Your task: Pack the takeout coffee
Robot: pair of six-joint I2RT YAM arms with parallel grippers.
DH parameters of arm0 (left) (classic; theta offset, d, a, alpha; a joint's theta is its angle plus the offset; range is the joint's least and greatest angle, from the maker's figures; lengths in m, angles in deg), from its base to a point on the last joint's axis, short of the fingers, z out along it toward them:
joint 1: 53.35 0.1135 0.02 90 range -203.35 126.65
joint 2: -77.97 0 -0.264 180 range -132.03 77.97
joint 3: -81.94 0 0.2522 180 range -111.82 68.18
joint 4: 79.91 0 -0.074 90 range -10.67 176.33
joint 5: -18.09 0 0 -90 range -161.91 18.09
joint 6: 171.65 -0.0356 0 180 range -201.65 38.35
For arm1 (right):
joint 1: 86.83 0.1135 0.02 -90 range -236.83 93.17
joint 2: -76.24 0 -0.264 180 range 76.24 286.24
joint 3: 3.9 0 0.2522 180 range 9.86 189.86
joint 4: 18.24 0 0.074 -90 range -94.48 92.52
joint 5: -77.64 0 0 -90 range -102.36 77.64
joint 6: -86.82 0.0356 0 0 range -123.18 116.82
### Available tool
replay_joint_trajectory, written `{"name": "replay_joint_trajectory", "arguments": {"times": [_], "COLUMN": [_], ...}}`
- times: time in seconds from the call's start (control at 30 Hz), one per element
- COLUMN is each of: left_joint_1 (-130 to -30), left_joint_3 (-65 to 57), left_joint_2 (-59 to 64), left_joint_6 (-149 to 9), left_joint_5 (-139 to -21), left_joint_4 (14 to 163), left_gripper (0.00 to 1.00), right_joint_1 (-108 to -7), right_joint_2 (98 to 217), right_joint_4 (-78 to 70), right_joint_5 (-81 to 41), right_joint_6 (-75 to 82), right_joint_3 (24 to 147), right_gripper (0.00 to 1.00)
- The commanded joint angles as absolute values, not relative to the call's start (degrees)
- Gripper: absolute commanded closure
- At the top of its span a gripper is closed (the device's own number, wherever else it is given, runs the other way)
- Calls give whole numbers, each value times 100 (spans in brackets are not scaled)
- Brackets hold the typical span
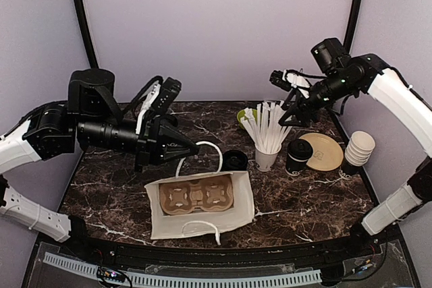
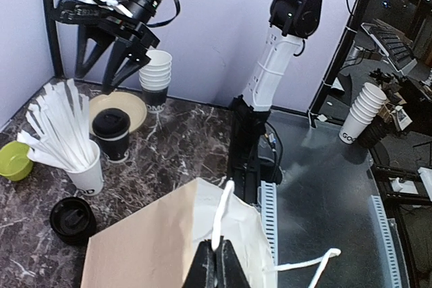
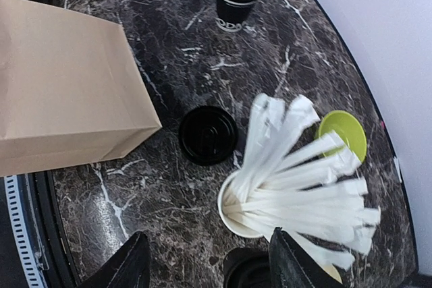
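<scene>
While left jaws clench the bag handle (image 2: 220,214), right jaws point down, released, over the lidded coffee cup.

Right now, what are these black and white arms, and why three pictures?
They are two robot arms that pinch things. One picture looks down from above; the others come from cameras on each wrist. On the table sit a paper bag with a cup tray inside, a cup of straws, a lidded coffee cup, lids, stacked cups and a green bowl. The left gripper is pinched shut on the bag's white handle. The right gripper is open, holding nothing, above the lidded coffee cup.
</scene>
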State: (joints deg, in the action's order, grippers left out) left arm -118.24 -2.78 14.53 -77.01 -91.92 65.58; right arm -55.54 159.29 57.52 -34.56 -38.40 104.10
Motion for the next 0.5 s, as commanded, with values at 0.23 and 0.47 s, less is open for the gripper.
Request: {"name": "replay_joint_trajectory", "arguments": {"times": [0.23, 0.47], "left_joint_1": [-11389, -10982], "left_joint_3": [-1101, -814], "left_joint_2": [890, 1151], "left_joint_6": [-7958, -7955], "left_joint_5": [-9123, -8641], "left_joint_4": [6021, 6085], "left_gripper": [100, 100], "right_joint_1": [-7899, -8056], "right_joint_2": [15522, 16199], "right_joint_4": [5741, 5759], "right_joint_5": [-3678, -3352], "right_joint_6": [-4332, -4479], "right_joint_3": [9146, 9038], "right_gripper": [13, 12]}}
